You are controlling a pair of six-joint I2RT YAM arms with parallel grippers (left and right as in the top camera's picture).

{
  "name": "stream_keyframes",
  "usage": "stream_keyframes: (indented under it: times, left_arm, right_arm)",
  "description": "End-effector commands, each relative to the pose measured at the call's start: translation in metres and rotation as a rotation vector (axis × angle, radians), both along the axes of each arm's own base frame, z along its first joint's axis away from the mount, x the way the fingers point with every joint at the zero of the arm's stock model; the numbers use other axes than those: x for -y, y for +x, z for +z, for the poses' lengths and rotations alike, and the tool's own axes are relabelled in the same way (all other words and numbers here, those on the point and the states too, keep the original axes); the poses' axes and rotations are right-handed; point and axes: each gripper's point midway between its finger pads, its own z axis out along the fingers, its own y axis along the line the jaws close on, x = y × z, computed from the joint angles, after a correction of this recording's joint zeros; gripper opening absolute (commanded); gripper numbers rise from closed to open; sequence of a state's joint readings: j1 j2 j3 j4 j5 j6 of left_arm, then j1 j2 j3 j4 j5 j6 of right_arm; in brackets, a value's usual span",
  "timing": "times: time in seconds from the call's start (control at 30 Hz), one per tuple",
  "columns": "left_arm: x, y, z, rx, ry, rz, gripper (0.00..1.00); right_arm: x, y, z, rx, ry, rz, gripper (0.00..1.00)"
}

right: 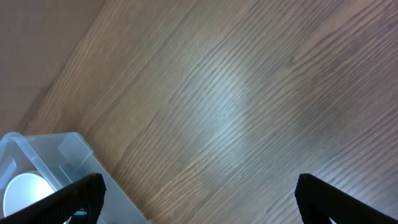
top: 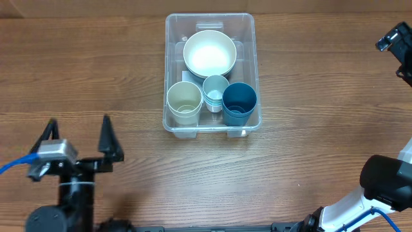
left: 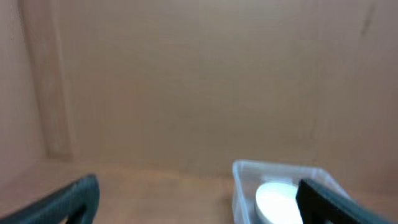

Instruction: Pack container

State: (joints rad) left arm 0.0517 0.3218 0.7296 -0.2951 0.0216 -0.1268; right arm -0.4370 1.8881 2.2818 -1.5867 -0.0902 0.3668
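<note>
The clear plastic container [top: 168, 77] sits at the table's middle back. Inside it are a white bowl [top: 209, 53], a cream cup [top: 185, 101], a small light-blue cup [top: 215, 89] and a dark blue cup [top: 239, 101]. My left gripper [top: 78, 138] is open and empty at the front left, well apart from the container. Its wrist view shows the container [left: 244, 180] and the white bowl [left: 277, 202] between its open fingers [left: 198, 202]. My right gripper [right: 198, 198] is open and empty over bare wood, right of the container [right: 53, 155]; in the overhead view it sits at the far right edge [top: 398, 45].
The wooden table [top: 322, 129] surrounds the container on all sides. The base of the right arm [top: 386, 183] stands at the front right corner, and the left arm's base [top: 64, 206] at the front left.
</note>
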Motion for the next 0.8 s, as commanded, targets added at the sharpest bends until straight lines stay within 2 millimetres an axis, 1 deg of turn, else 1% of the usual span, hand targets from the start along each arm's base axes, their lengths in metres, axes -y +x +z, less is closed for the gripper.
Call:
stream_keyframes:
  times: [0.0,0.03,0.13,0.23,0.4,0.5,0.53,0.77]
  left_arm:
    - [0.023,0.016,-0.053,0.055,0.033,-0.144,1.0]
    - [0.023,0.019,-0.069,0.064,0.025,-0.144,1.0]
    - [0.02,0.021,-0.107,0.069,0.013,-0.135,1.0]
    - [0.02,0.022,-0.128,0.071,0.013,-0.136,1.0]
    - [0.022,0.028,-0.176,-0.021,-0.017,-0.154,1.0]
    - [0.018,0.03,-0.212,-0.153,-0.038,-0.137,1.0]
    - [0.018,0.03,-0.217,-0.172,-0.036,-0.133,1.0]
    - [0.018,0.03,-0.216,-0.169,-0.041,-0.136,1.0]
  right_arm:
    - [-0.001,0.001,0.013,0.038,-0.013,-0.005,1.0]
    - [-0.001,0.001,0.013,0.038,-0.013,-0.005,1.0]
    - [-0.001,0.001,0.013,0.038,-0.013,-0.005,1.0]
    - [-0.001,0.0,0.013,0.038,-0.013,-0.005,1.0]
    - [-0.001,0.0,0.013,0.038,-0.013,-0.005,1.0]
    - [-0.001,0.0,0.013,0.038,-0.013,-0.005,1.0]
    - [-0.001,0.001,0.013,0.038,-0.013,-0.005,1.0]
    - [-0.001,0.001,0.013,0.038,-0.013,-0.005,1.0]
